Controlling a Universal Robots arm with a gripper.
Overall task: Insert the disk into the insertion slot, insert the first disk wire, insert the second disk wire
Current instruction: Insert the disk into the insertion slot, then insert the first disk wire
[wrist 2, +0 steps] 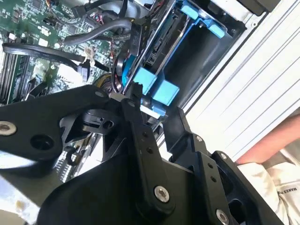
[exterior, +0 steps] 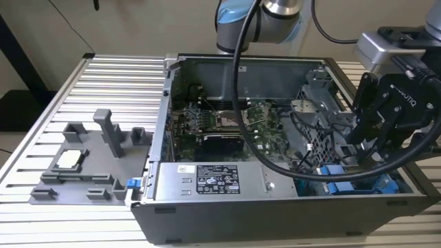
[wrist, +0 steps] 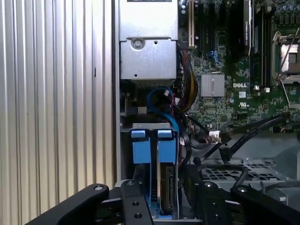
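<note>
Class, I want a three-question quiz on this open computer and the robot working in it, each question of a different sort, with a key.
1. True or false: the computer case is closed by its side panel.
2. The claw is nearest to: A the grey fixture tray; B the disk; C the power supply.
3. Fill in: the disk's carrier is coloured ____.
Key: 1 false; 2 B; 3 blue.
</note>
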